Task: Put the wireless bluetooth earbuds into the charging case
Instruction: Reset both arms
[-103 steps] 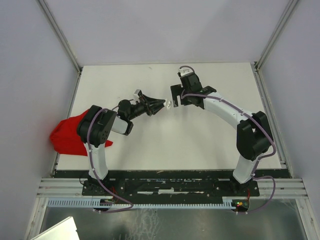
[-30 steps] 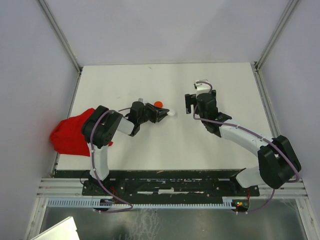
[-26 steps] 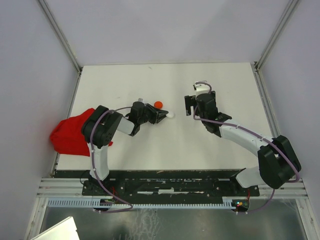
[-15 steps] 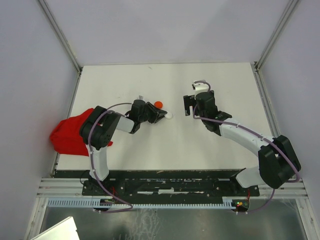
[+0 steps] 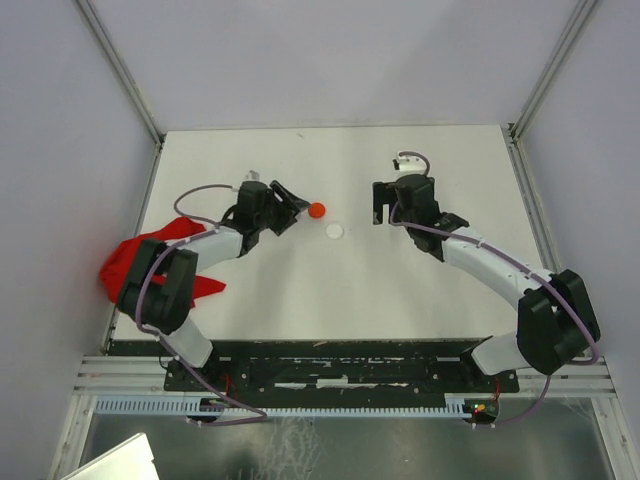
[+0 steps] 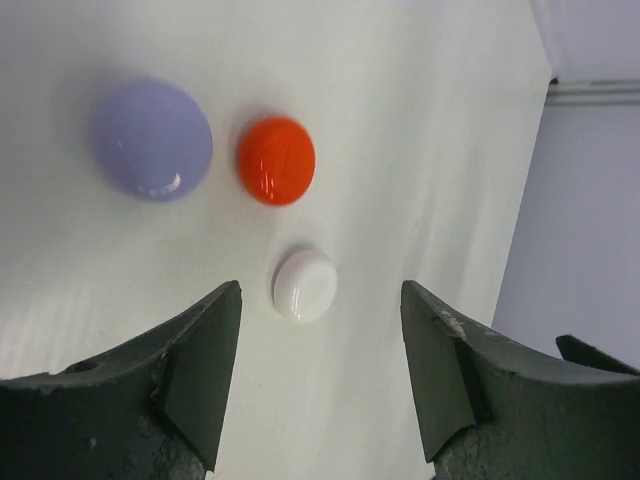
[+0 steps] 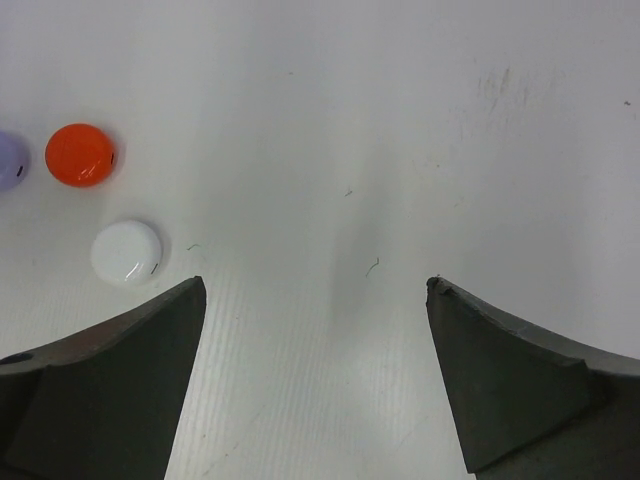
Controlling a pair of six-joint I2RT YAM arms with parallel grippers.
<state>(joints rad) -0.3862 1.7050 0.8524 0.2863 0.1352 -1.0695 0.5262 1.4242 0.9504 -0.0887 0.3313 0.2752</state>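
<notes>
Both dark, wedge-fingered grippers, left (image 5: 292, 207) and right (image 7: 315, 282), stood spread and empty. A glossy domed white disc (image 5: 334, 231) lay mid-worktop (image 5: 400, 290) between them. An orange-red disc (image 5: 317, 209) lay nearby toward the far edge, with a smooth lilac disc (image 6: 152, 139) beside it. The earbuds could not be made out.

The right wrist picture's edge cuts off most of the round lilac plastic disc (image 7: 6, 160), just left of the shiny orange-red round disc (image 7: 80, 155). From above, the black left gripper (image 5: 297, 208) hides that lilac disc.
</notes>
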